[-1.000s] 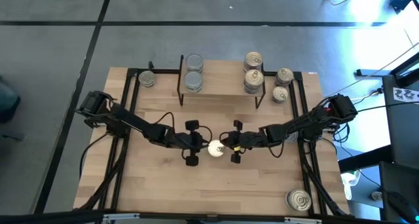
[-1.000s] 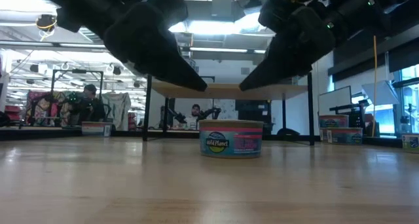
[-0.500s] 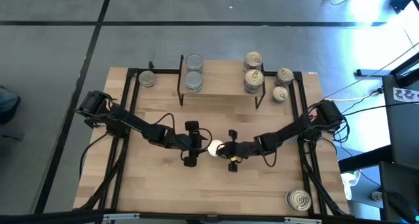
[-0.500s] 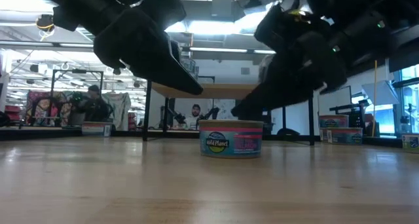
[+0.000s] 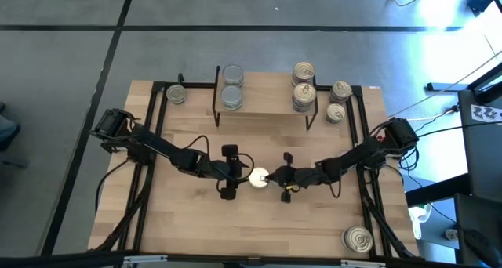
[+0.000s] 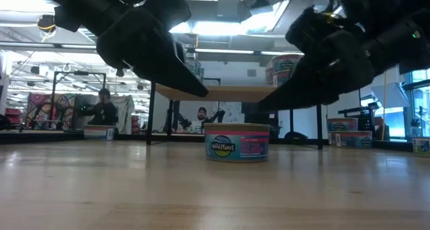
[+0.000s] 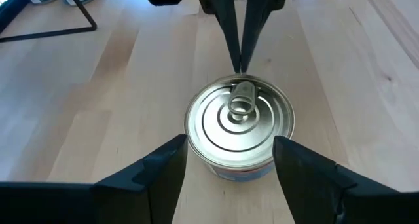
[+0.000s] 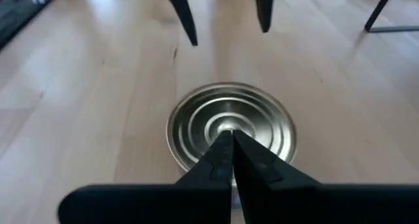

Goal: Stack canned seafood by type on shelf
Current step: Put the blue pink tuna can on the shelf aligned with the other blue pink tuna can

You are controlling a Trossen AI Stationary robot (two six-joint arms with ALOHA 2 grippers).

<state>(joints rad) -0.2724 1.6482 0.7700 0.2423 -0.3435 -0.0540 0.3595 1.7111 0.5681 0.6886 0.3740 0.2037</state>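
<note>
Silver tin mid-desk, between claws. Low view: upright, untouched. Left wrist: left claw open, straddling tin, empty. Right wrist: right claw closed, empty. Rigid, slick; grip sidewall.

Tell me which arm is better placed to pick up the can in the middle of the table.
Left. Its tool is open, with fingers either side of the can. The right tool is shut, poised over the lid.

both arms low, mid-table, tips facing
left gripper spread wide (angled down); right gripper pinched closed.
</note>
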